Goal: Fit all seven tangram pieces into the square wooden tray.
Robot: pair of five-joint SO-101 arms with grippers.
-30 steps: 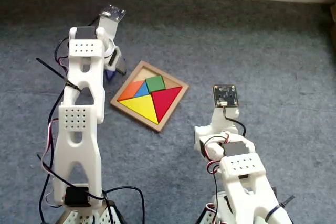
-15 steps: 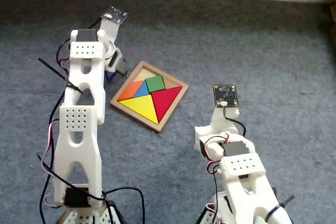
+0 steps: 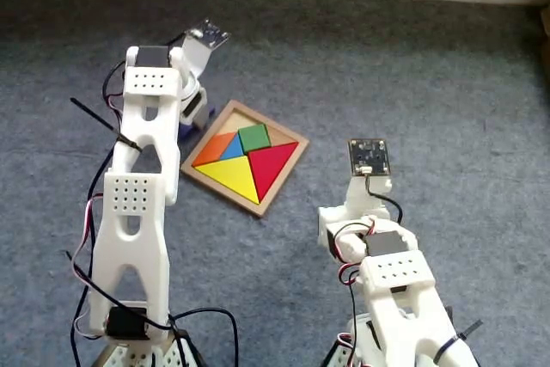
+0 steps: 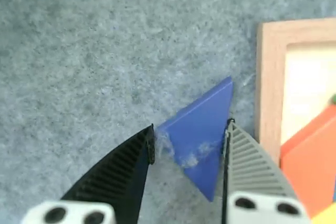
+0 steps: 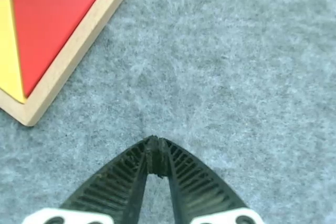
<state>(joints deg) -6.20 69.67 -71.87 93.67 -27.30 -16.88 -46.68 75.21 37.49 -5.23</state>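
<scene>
The square wooden tray point(image 3: 287, 174) lies at mid-table holding a yellow triangle point(image 3: 232, 176), a red triangle point(image 3: 273, 164), a green square point(image 3: 254, 137), an orange piece point(image 3: 216, 146) and a small blue triangle point(image 3: 233, 149). Bare wood shows along its far side. Just outside the tray's left rim point(image 4: 269, 77), my left gripper point(image 4: 190, 137) is part open around a blue triangle point(image 4: 202, 135), one finger against each edge. My right gripper point(image 5: 155, 160) hovers shut and holding nothing over the carpet, near the tray's right corner point(image 5: 79, 51).
Grey carpet covers the whole table, with open room to the right of the tray and behind it. A pale wall edge runs along the back. Cables point(image 3: 94, 204) hang by the left arm's base.
The left arm has swung a little to the right toward the tray, its wrist turning with the blue triangle between the fingers. The right arm has stayed still.
</scene>
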